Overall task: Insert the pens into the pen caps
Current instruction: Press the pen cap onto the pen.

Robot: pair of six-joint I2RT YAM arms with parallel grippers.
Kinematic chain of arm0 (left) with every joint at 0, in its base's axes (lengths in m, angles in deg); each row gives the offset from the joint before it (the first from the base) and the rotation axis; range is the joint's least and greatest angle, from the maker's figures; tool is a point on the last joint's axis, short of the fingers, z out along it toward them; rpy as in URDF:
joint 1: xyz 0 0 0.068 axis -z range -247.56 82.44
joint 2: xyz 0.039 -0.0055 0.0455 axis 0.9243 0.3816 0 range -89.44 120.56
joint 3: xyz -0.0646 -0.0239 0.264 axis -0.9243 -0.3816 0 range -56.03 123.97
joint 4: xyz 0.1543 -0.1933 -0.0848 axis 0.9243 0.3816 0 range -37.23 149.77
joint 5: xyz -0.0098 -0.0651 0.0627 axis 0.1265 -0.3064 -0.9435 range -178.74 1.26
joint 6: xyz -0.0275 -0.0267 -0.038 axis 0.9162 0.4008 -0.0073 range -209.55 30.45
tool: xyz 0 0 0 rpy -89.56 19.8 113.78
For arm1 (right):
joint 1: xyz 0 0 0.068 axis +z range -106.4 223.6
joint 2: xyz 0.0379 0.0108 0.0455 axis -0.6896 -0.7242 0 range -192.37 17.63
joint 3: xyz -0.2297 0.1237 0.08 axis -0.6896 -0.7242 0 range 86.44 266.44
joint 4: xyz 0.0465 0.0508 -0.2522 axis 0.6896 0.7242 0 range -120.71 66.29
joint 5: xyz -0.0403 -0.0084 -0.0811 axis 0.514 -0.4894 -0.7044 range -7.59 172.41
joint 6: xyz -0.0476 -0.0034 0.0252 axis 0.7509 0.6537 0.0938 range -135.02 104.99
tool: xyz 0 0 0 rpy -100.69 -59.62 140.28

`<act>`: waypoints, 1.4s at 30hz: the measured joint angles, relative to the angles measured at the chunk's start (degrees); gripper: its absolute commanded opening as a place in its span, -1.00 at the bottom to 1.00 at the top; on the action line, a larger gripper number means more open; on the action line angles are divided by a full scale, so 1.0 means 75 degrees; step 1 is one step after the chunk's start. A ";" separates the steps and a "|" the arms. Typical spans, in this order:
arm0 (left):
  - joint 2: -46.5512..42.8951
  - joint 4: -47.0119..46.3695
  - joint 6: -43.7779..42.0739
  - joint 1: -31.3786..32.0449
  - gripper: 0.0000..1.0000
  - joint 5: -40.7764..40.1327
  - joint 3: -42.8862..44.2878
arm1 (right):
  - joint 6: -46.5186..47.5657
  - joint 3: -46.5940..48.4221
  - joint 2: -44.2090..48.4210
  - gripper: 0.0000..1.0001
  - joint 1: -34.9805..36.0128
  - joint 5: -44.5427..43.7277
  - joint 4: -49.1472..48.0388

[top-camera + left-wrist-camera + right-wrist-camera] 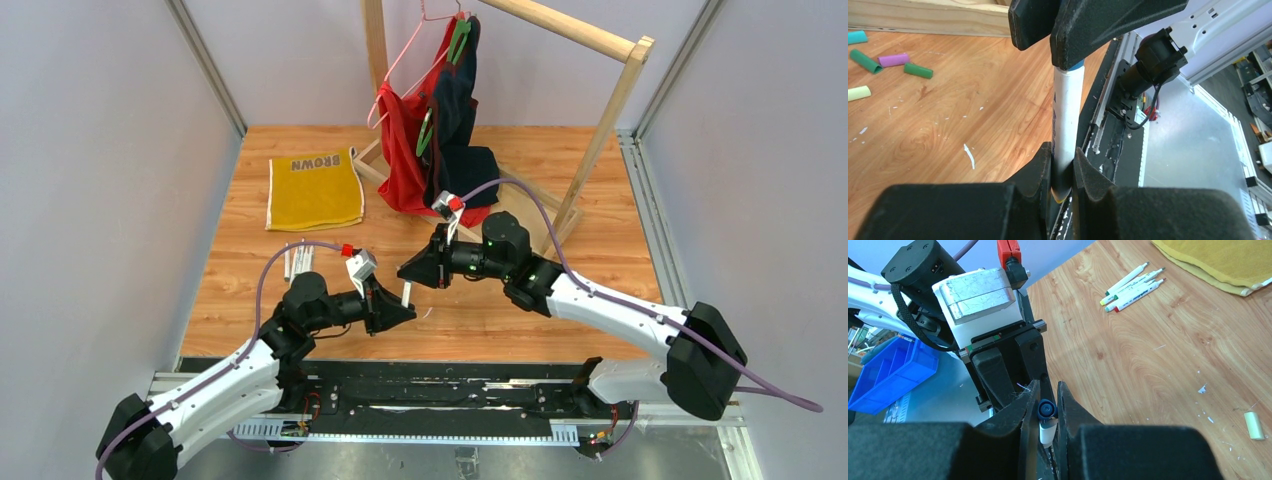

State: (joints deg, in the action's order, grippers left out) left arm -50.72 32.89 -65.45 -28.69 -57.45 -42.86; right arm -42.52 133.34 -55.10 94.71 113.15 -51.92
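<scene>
Holding the work above the middle of the wooden tabletop (480, 320), your two arms meet tip to tip. Your left fingers (1040, 170) are clamped on the lower part of a white-barrelled marker pen (1068, 115), which runs straight up the left wrist view. Your right fingers (1070, 410) are closed tight on a short blue plastic cap (1046, 409) at the pen's far end. The joint shows between the black pads, but you cannot tell how far the barrel sits inside the cap.

To your left, a small cluster of loose white marker pens (1130, 287) lies side by side just in front of a folded yellow towel (315, 190), right beside your left arm. The loose short plastic caps (893, 60) are scattered near the base rail of a wooden clothes rack (590, 130); you can make out teal, green, purple and pale yellow ones. A thin white scrap (968, 156) lies on the wood between those caps and the pen you hold. The same pale yellow cap (1254, 425) shows off to the side in the right wrist view.

Red and dark garments (440, 130) hang from the rack just behind your right arm. A blue plastic bin (893, 370) sits off the tabletop, behind your left arm.
</scene>
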 measured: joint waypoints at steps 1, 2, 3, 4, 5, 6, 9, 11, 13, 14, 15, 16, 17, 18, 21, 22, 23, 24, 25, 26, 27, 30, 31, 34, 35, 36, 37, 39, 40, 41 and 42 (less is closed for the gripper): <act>0.0000 0.0000 0.0023 -0.0026 -1.00 0.0052 0.0000 | -0.0020 -0.0020 0.0000 -0.99 0.0017 -0.0035 -0.0032; 0.0000 0.0003 0.0035 -0.0047 -1.00 0.0076 0.0000 | -0.0044 -0.0041 -0.0009 -0.99 0.0032 -0.0061 -0.0076; 0.0000 0.0009 0.0052 -0.0076 -1.00 0.0119 0.0000 | -0.0079 -0.0058 -0.0023 -0.99 0.0035 -0.0085 -0.0114; 0.0000 0.0015 0.0061 -0.0102 -1.00 0.0143 0.0000 | -0.0111 -0.0087 -0.0041 -0.99 0.0035 -0.0108 -0.0169; 0.0000 0.0041 0.0076 -0.0137 -1.00 0.0169 0.0000 | -0.0131 -0.0111 -0.0047 -0.99 0.0038 -0.0117 -0.0201; 0.0000 0.0061 0.0085 -0.0169 -1.00 0.0210 0.0000 | -0.0149 -0.0146 -0.0061 -0.99 0.0047 -0.0137 -0.0221; 0.0000 0.0166 0.0108 -0.0254 -1.00 0.0300 0.0000 | -0.0169 -0.0227 -0.0099 -0.99 0.0114 -0.0259 -0.0277; 0.0000 0.0256 0.0131 -0.0315 -1.00 0.0370 0.0000 | -0.0169 -0.0259 -0.0119 -0.99 0.0163 -0.0344 -0.0306; 0.0000 0.0341 0.0169 -0.0379 -1.00 0.0452 0.0000 | -0.0169 -0.0291 -0.0143 -0.99 0.0187 -0.0393 -0.0323; 0.0000 0.0364 0.0198 -0.0414 -1.00 0.0484 0.0000 | -0.0169 -0.0303 -0.0160 -0.99 0.0187 -0.0405 -0.0344; 0.0000 0.0376 0.0227 -0.0449 -1.00 0.0516 0.0000 | -0.0172 -0.0318 -0.0178 -0.99 0.0187 -0.0425 -0.0391; 0.0003 0.0385 0.0303 -0.0525 -0.99 0.0603 0.0000 | -0.0201 -0.0341 -0.0213 -0.99 0.0192 -0.0458 -0.0460; 0.0003 0.0385 0.0306 -0.0525 -1.00 0.0609 0.0000 | -0.0201 -0.0341 -0.0213 -0.99 0.0192 -0.0458 -0.0463; 0.0003 0.0382 0.0338 -0.0554 -1.00 0.0632 0.0000 | -0.0213 -0.0350 -0.0254 -0.99 0.0198 -0.0458 -0.0493; 0.0003 0.0388 0.0431 -0.0682 -0.99 0.0769 0.0000 | -0.0245 -0.0402 -0.0300 -0.99 0.0221 -0.0533 -0.0638; 0.0003 0.0388 0.0458 -0.0717 -1.00 0.0801 0.0000 | -0.0256 -0.0417 -0.0300 -0.99 0.0224 -0.0545 -0.0679; 0.0003 0.0385 0.0501 -0.0761 -1.00 0.0845 0.0000 | -0.0280 -0.0440 -0.0315 -0.99 0.0224 -0.0565 -0.0726; 0.0003 0.0382 0.0545 -0.0793 -1.00 0.0874 0.0000 | -0.0303 -0.0466 -0.0326 -0.99 0.0224 -0.0574 -0.0793; 0.0003 0.0382 0.0589 -0.0825 -1.00 0.0918 0.0000 | -0.0329 -0.0487 -0.0344 -0.99 0.0224 -0.0577 -0.0851; 0.0009 0.0382 0.0627 -0.0848 -0.99 0.0959 0.0000 | -0.0358 -0.0510 -0.0361 -0.99 0.0227 -0.0580 -0.0906; 0.0017 0.0382 0.0650 -0.0871 -1.00 0.0991 0.0000 | -0.0373 -0.0527 -0.0379 -0.99 0.0239 -0.0586 -0.0953; 0.0038 0.0382 0.0717 -0.0959 -1.00 0.1113 0.0000 | -0.0423 -0.0542 -0.0449 -0.99 0.0315 -0.0682 -0.1061; 0.0038 0.0385 0.0737 -0.0991 -1.00 0.1134 0.0000 | -0.0434 -0.0542 -0.0460 -0.99 0.0323 -0.0705 -0.1070; 0.0038 0.0382 0.0772 -0.1072 -1.00 0.1142 0.0000 | -0.0481 -0.0571 -0.0469 -0.99 0.0326 -0.0764 -0.1081; 0.0038 0.0385 0.0778 -0.1075 -1.00 0.1139 0.0000 | -0.0513 -0.0595 -0.0478 -0.99 0.0326 -0.0778 -0.1113; 0.0038 0.0385 0.0787 -0.1075 -1.00 0.1137 0.0000 | -0.0539 -0.0603 -0.0493 -0.99 0.0326 -0.0787 -0.1134; 0.0041 0.0385 0.0793 -0.1084 -1.00 0.1137 0.0000 | -0.0557 -0.0609 -0.0510 -0.99 0.0335 -0.0790 -0.1166; 0.0076 0.0385 0.0796 -0.1116 -0.99 0.1139 0.0000 | -0.0568 -0.0612 -0.0548 -0.99 0.0341 -0.0799 -0.1204; 0.0096 0.0385 0.0796 -0.1125 -1.00 0.1139 0.0000 | -0.0571 -0.0612 -0.0554 -0.99 0.0341 -0.0807 -0.1198; 0.0117 0.0385 0.0799 -0.1131 -1.00 0.1139 0.0000 | -0.0571 -0.0615 -0.0551 -0.99 0.0341 -0.0836 -0.1192; 0.0137 0.0385 0.0796 -0.1139 -1.00 0.1139 0.0000 | -0.0574 -0.0618 -0.0545 -0.99 0.0350 -0.0860 -0.1180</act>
State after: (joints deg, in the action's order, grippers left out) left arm -49.69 35.77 -59.49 -37.24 -48.90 -42.86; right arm -46.83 128.70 -59.19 97.33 106.70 -60.78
